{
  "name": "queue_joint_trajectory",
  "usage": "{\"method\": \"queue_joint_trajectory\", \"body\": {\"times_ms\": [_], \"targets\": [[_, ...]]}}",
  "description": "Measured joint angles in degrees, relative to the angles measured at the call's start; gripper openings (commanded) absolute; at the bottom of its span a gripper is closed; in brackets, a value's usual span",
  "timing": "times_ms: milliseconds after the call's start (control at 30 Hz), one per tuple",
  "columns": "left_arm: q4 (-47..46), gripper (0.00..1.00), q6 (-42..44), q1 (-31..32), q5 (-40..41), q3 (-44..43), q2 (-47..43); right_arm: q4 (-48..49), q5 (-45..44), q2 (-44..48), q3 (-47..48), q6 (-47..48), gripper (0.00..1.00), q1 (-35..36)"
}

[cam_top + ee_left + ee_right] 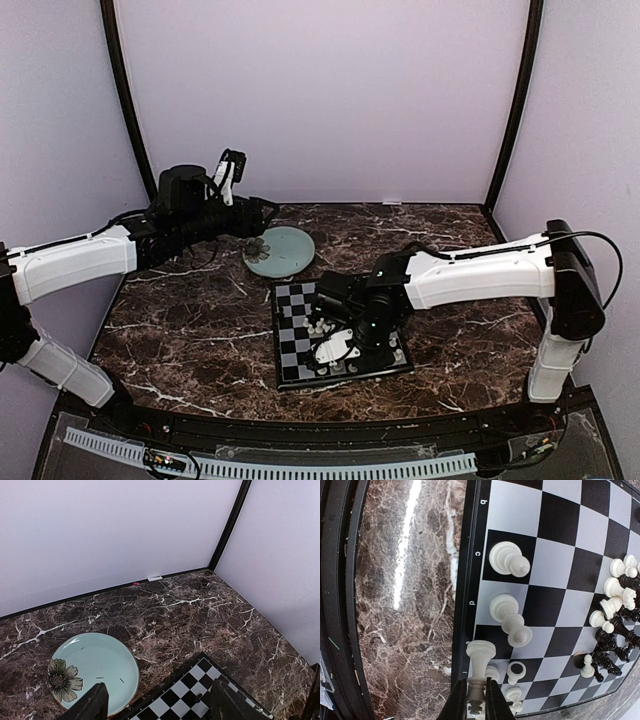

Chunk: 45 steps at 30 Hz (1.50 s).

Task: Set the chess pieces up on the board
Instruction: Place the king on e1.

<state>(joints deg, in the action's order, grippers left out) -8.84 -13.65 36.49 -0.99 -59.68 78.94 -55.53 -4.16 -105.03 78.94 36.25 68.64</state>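
Wrist-only: white piece (480, 661) between right fingers (458, 705)

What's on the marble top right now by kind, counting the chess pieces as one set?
Board: 1
Pale green plate: 1
Chess pieces, as one set (too bunched to count singly): 1
Total: 3

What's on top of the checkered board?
Tiny cream-white chess pieces sit along one edge of the small black-and-white chequered board, one pinched by the right pincer; a huddle of black and white pieces sits farther in. From above, the right arm covers many squares.
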Motion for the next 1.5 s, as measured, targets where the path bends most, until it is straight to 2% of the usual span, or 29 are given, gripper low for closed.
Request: {"method": "queue_joint_trajectory", "body": {"times_ms": [233, 467, 667, 1000, 1500], "targets": [[0.0, 0.72, 0.0, 0.0, -0.1, 0.0, 0.0, -0.1, -1.0, -0.7, 0.0, 0.0, 0.14, 0.0], [0.0, 0.72, 0.0, 0.0, -0.5, 0.0, 0.0, 0.1, -1.2, -0.9, 0.0, -0.2, 0.26, 0.0], [0.0, 0.72, 0.0, 0.0, -1.0, -0.2, 0.0, 0.2, -1.1, -1.0, 0.0, -0.6, 0.29, 0.0], [0.0, 0.72, 0.0, 0.0, -1.4, -0.2, 0.0, 0.2, -0.1, -1.0, 0.0, -1.0, 0.16, 0.0], [0.0, 0.72, 0.0, 0.0, -1.6, -0.2, 0.0, 1.3, 0.0, -2.1, 1.5, -1.0, 0.15, 0.0]]}}
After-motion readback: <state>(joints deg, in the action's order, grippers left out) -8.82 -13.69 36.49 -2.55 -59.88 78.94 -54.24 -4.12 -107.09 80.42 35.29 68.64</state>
